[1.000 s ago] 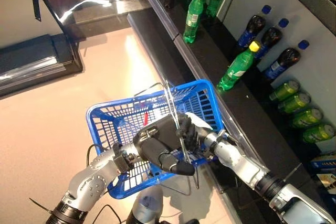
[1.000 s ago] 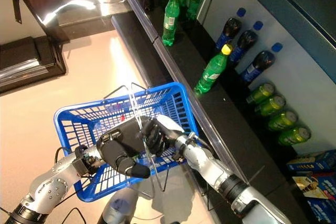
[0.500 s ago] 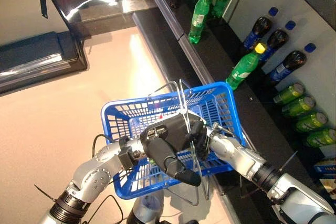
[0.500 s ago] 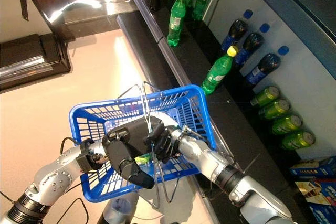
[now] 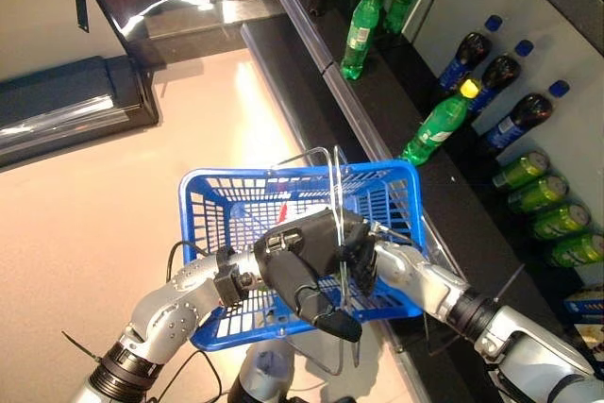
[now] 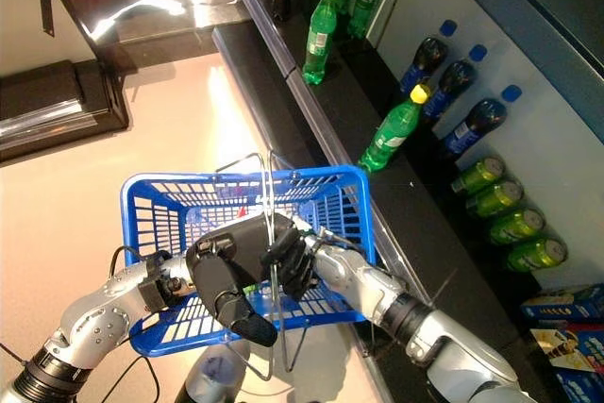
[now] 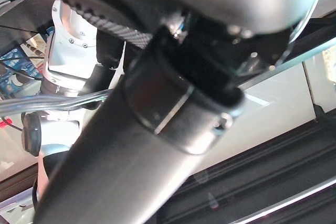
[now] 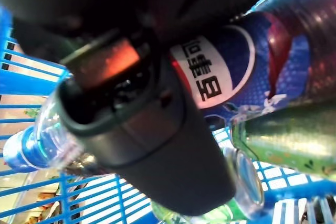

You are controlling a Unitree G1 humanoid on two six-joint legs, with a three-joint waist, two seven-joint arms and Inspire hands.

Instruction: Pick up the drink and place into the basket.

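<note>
Over the blue basket (image 5: 203, 197), both robot hands meet.
Left robot hand (image 5: 300, 261) grips the wire handle (image 5: 337, 186). By the right wrist view, the right robot hand (image 8: 142, 114) is shut above a blue-labelled dark drink (image 8: 247, 72) inside the basket.

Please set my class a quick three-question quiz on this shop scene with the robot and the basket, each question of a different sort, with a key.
1. True or false: the right hand is over the basket.
2. What colour are the caps of the green bottles on the shelf? A red, B yellow, C white.
3. Fill in: the cola bottle below the right hand has a ___ label.

Key: 1 true; 2 B; 3 blue.
</note>
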